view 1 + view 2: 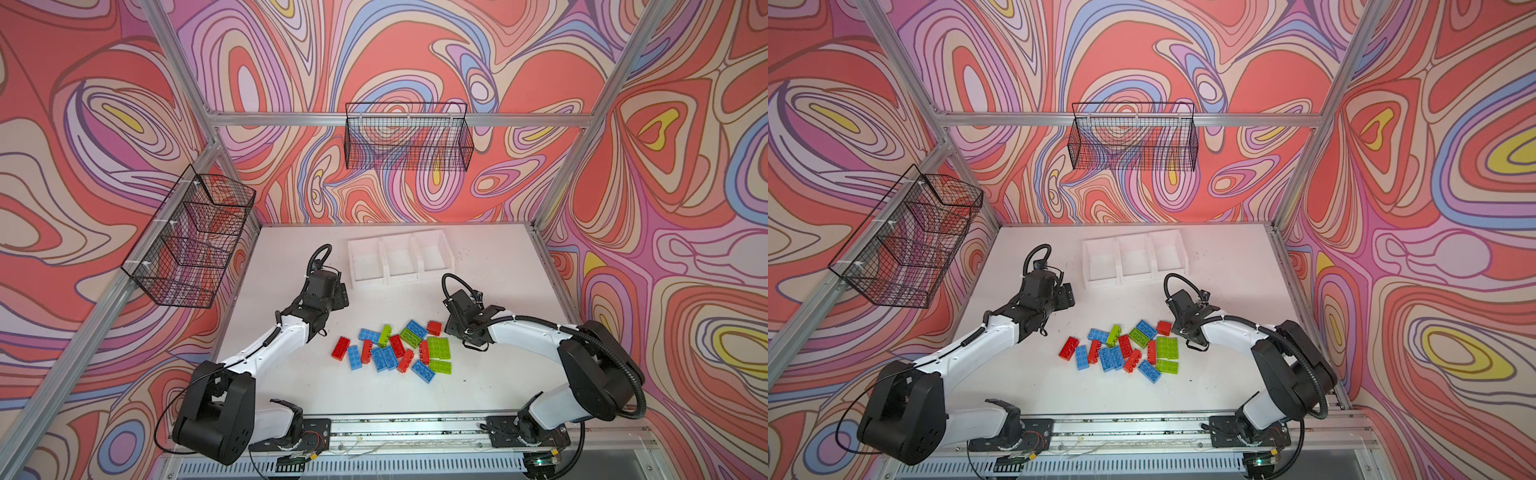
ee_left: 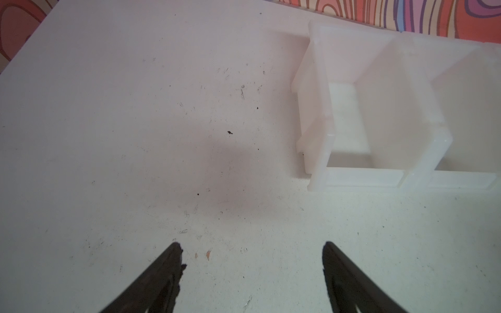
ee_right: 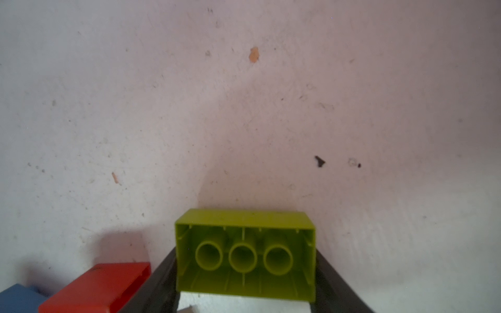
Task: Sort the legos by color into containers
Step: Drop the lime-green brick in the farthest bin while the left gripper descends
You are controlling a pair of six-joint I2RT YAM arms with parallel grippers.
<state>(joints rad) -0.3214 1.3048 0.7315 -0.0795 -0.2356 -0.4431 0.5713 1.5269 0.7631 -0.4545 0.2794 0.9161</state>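
Nearest, the legos (image 1: 395,347) lie heaped mid-table, none sorted yet. At the heap's right edge the right gripper (image 3: 245,273) has its fingers pressed on both short ends of a green brick (image 3: 244,238), hollow side to the camera. Best to lift it straight up, clear of the red brick (image 3: 103,287) just beside. Farther, the left gripper (image 2: 252,245) hangs wide open and empty over bare table (image 2: 135,135). Beyond stand the containers (image 1: 365,283), all empty.
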